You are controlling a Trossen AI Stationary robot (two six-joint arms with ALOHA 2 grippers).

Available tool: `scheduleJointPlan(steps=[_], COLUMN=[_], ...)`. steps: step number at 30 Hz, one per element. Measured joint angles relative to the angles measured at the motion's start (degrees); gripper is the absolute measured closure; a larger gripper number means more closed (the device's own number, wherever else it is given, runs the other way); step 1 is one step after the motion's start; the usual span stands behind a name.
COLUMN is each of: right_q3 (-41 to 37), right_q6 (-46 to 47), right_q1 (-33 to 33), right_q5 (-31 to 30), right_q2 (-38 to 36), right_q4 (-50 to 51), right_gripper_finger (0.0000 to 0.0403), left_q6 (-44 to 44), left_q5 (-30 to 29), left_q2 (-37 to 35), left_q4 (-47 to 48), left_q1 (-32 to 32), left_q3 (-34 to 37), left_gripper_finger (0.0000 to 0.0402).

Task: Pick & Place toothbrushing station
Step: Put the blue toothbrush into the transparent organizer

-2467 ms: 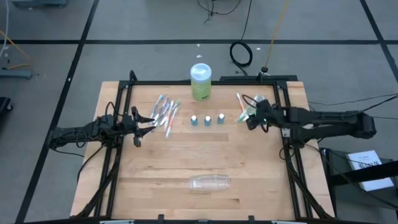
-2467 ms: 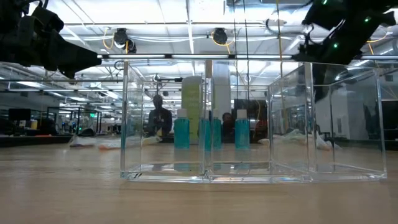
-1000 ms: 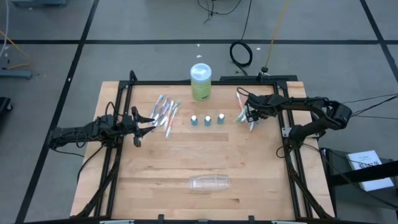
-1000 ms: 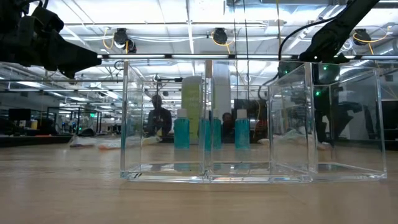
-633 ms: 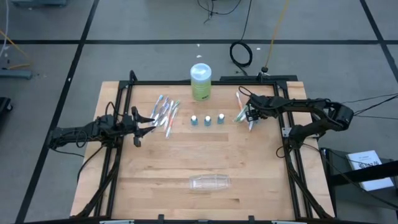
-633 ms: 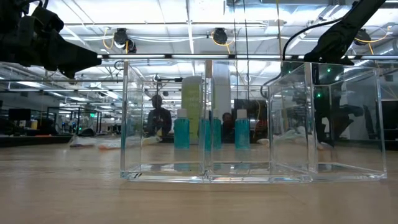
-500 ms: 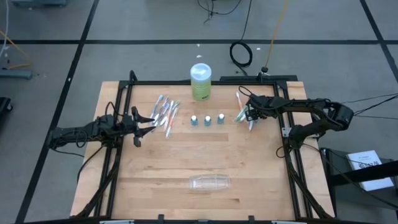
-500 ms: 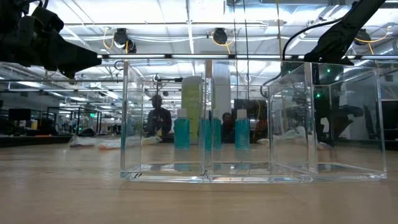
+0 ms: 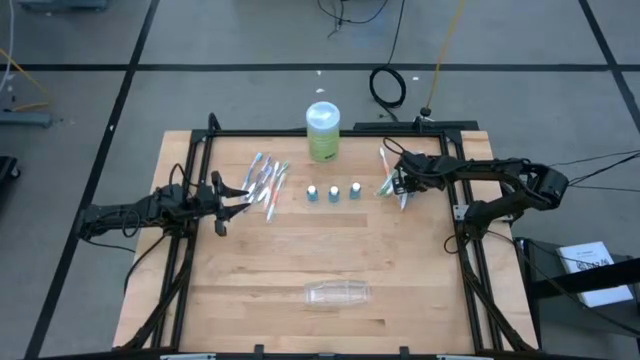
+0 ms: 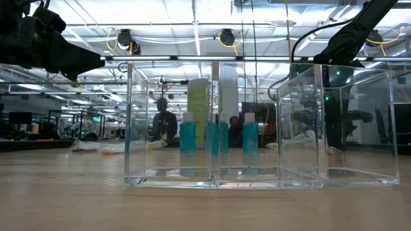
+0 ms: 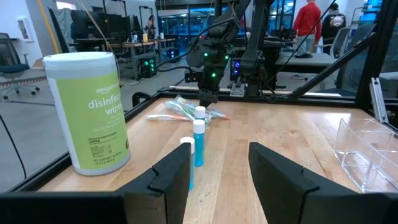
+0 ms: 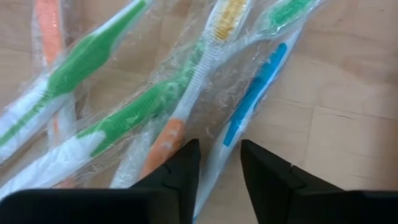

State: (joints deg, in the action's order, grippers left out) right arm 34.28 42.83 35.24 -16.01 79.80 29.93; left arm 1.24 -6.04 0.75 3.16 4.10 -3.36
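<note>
Wrapped toothbrushes lie flat on the table in two piles, one at the left [image 9: 268, 180] and one at the right [image 9: 388, 172]. Three small blue tubes [image 9: 334, 191] stand upright between the piles. A clear plastic holder with compartments [image 9: 337, 292] stands near the table's front edge and also shows in the low view [image 10: 257, 128]. My right gripper [image 9: 399, 184] is low over the right pile, pointing down and narrowly open. Its fingers stand on either side of a blue-and-white toothbrush [image 12: 245, 109]. My left gripper [image 9: 232, 192] is open and empty beside the left pile. My right gripper comes from above with one finger [image 12: 183, 168] on each side of the blue-and-white toothbrush's white handle [image 12: 214, 163]. The brush lies flat on the table among the others. I cannot tell whether the fingers touch it or its wrapper.
A green-and-white canister of wipes [image 9: 322, 132] stands at the table's far edge, behind the tubes. Black frame rails [image 9: 190, 200] run along the table's left and right sides. Bare wood lies between the tubes and the clear holder.
My right gripper has gone from above the right toothbrush pile down onto it, its arm now bent over the pile. In the last half second it has kept almost still.
</note>
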Motion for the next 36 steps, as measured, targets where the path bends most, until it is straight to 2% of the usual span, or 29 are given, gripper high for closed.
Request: scheduleJointPlan(steps=[15, 31, 36], right_q3=[-0.04, -0.26, -0.20], right_q6=[-2.40, -5.81, -6.24], right_q1=[0.00, -0.80, -0.83], right_q5=[-0.32, -2.21, -6.36], right_q2=[-0.72, -16.52, -21.31], right_q4=[0.01, 3.52, 4.65], right_gripper_finger=[0.0387, 0.0386, 0.0386], left_q6=[0.00, 0.01, 0.02], left_q5=[-0.01, 0.00, 0.00], left_q2=[-0.01, 0.00, 0.00], left_q4=[0.01, 0.02, 0.00], left_q1=[0.00, 0.00, 0.00], left_q3=[0.00, -0.01, 0.00], left_gripper_finger=[0.0236, 0.0236, 0.0236])
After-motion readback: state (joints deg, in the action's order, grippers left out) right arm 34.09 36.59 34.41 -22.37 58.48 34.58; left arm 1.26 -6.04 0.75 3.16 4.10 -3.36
